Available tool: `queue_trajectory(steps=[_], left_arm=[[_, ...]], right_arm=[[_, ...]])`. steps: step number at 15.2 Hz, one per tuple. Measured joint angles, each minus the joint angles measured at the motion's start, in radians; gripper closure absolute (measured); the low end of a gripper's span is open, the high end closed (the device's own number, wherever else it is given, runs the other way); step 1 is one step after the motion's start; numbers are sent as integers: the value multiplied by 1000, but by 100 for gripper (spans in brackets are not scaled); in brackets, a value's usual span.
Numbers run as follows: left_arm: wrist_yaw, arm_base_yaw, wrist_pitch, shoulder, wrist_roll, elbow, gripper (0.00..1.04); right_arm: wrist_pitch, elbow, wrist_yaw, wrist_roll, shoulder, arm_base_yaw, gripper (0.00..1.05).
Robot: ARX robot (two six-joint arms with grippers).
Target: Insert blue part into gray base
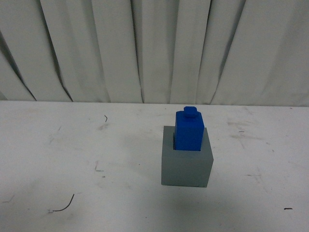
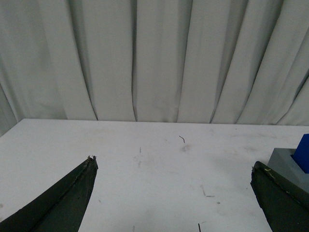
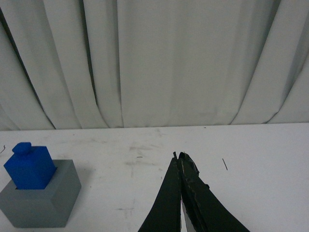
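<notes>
The blue part point(image 1: 189, 131) stands upright in the recess of the gray base point(image 1: 187, 167), right of the table's middle, its knob on top. Neither arm shows in the front view. In the left wrist view my left gripper point(image 2: 173, 163) is open and empty, with the gray base point(image 2: 288, 166) and a corner of the blue part point(image 2: 303, 152) beside one finger point(image 2: 277, 193). In the right wrist view my right gripper point(image 3: 180, 155) is shut and empty, off to the side of the blue part point(image 3: 29, 166) seated in the gray base point(image 3: 41, 201).
The white table point(image 1: 72, 159) carries scuff marks and a few short dark wire scraps point(image 1: 64, 206). A pleated white curtain point(image 1: 145, 48) hangs along the table's far edge.
</notes>
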Motion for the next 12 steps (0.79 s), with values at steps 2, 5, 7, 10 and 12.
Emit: queue_trajectory(steps=[2,5,7,10,12], left_arm=[[0,0,0,0,0,0,7],[0,0,0,0,0,0,7],[0,0,0,0,0,0,7],[0,0,0,0,0,0,7],[0,0,0,0,0,0,7]], right_arm=[[-42,-22,0,0,-59,0,103],[-85,-47,0,0,-143,0,103],[-108,-64,0,0,-182,0,103],[-189,-64,0,0,-268,0,103],[-240,-64,0,0,-320,0,103]])
